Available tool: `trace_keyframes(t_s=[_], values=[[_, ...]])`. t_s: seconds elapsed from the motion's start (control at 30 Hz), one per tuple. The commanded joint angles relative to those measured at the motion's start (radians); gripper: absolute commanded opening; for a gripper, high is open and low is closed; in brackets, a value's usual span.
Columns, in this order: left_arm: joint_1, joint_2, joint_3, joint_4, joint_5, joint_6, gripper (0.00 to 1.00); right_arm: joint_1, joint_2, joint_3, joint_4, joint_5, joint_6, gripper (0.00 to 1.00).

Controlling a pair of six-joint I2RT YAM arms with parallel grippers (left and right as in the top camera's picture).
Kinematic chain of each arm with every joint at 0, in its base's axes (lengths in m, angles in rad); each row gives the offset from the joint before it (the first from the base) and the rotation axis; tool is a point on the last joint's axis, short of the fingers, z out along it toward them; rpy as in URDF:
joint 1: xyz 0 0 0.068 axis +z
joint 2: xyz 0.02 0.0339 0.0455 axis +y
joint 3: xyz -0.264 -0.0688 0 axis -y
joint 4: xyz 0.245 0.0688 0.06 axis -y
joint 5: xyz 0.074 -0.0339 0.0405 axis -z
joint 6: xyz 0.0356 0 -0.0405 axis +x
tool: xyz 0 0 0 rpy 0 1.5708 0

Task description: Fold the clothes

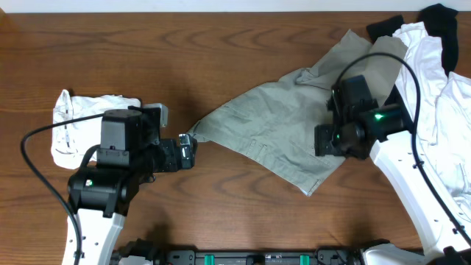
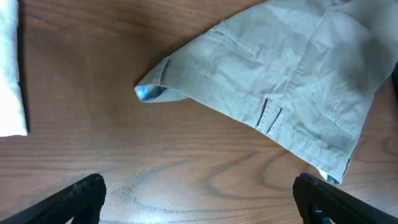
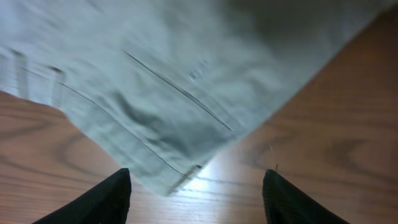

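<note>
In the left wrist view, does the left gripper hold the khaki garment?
No, the left gripper is open over the bare table, and the khaki garment lies ahead of it, untouched.

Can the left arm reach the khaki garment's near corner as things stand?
Probably yes: the open left gripper faces the corner of the khaki garment across bare table, nothing between them.

So the spread-out garment point(image 1: 272, 132) lies flat on the table point(image 1: 221, 44), right of the middle, its pointy end aimed at the left edge. The heap of other clothes point(image 1: 441, 66) sits in the far right corner, butting up against it. A folded cloth point(image 1: 70, 125) lies by the left edge, well apart; the left gripper point(image 1: 185, 151) hangs just beside that pointy end, and the right gripper point(image 3: 194, 198) is over the garment's near corner.
</note>
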Motion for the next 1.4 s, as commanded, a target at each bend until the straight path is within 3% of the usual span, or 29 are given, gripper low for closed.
trace_keyframes(t_s=[0.0, 0.17, 0.57, 0.63, 0.67, 0.7, 0.73, 0.87, 1.0, 1.17, 1.37], values=[[0.003, 0.01, 0.018, 0.001, 0.002, -0.002, 0.98, -0.008, 0.01, -0.085, 0.023, -0.045, 0.032, 0.67], [0.003, 0.01, 0.018, 0.007, 0.002, -0.002, 0.98, 0.008, 0.01, -0.248, 0.159, -0.174, 0.031, 0.68], [0.003, 0.01, 0.018, 0.007, 0.002, -0.002, 0.98, 0.018, 0.01, -0.502, 0.456, -0.198, 0.1, 0.65], [0.003, 0.01, 0.018, 0.006, 0.002, -0.002, 0.98, 0.018, 0.01, -0.515, 0.498, -0.2, 0.117, 0.49], [0.003, 0.01, 0.018, 0.005, 0.002, -0.002, 0.98, 0.018, 0.01, -0.518, 0.509, -0.201, 0.131, 0.33], [0.003, 0.01, 0.018, 0.003, 0.002, -0.002, 0.98, 0.018, 0.01, -0.518, 0.518, -0.215, 0.137, 0.1], [0.003, 0.01, 0.018, 0.001, 0.002, -0.002, 0.98, 0.021, 0.01, -0.518, 0.528, -0.239, 0.138, 0.01], [0.003, 0.01, 0.018, -0.003, 0.002, -0.002, 0.99, 0.043, 0.009, -0.517, 0.578, -0.386, 0.125, 0.01], [0.001, 0.011, 0.004, 0.001, 0.002, -0.006, 0.81, 0.086, 0.007, -0.516, 0.586, -0.402, 0.125, 0.01], [0.001, 0.063, -0.017, 0.032, 0.002, -0.021, 0.33, 0.13, 0.007, -0.515, 0.598, -0.459, 0.113, 0.01], [0.001, 0.209, -0.018, 0.095, 0.001, -0.02, 0.3, 0.197, 0.006, -0.515, 0.642, -0.619, 0.151, 0.01]])
